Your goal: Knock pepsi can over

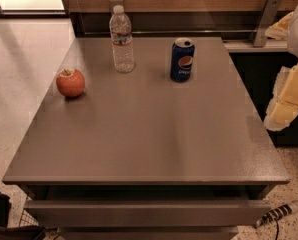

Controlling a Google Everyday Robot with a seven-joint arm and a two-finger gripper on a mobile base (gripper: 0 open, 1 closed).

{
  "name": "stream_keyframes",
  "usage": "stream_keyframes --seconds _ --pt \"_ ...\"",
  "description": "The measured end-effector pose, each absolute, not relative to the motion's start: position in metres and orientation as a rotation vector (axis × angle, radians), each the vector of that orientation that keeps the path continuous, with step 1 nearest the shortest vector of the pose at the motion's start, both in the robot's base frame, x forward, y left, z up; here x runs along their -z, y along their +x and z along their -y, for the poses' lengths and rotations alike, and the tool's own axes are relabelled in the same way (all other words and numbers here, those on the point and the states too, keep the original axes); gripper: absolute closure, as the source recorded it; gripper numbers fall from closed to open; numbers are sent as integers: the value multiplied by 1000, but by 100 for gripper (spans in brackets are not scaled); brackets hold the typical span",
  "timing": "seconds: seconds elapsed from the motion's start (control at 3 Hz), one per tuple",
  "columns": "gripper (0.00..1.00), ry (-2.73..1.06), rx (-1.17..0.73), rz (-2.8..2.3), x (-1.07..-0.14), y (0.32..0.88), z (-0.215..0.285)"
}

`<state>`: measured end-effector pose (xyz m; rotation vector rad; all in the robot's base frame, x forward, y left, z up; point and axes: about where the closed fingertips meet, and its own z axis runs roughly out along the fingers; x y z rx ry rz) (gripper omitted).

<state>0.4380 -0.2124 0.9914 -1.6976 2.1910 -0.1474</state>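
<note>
grey laminate fills the scene: a low table [149, 144] on which we find, reading left to right, a red apple [70, 82] at about 10 o'clock from the table's middle, a clear water bottle [122, 41] upright at 11 o'clock, and the pepsi can [182, 60] at 1 o'clock. the can stands upright, its logo toward us, well apart from the bottle and short of the far edge.

at 3 o'clock, beyond the table's right rim, we see the pale cream gripper [288, 101], well apart from the can and touching nothing. it is wide open.

we judge the task barely begun: the can is not yet tipped, and the step in hand is the approach. the next move, as we read it, calls for a sweep from 3 o'clock toward 11 o'clock over the bare right part of the tabletop. it should meet the can high on its wall, so that it topples rather than slides, and stop short of the bottle beyond.
</note>
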Motion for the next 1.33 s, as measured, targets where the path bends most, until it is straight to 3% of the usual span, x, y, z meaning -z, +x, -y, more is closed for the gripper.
stream_keyframes --seconds 0.67,1.0,1.33 --pt "0 -1688 139 -2179 -994 443 213" --pt "0 -1635 89 -2114 -998 469 223" --pt "0 -1496 -91 -1919 -980 535 232"
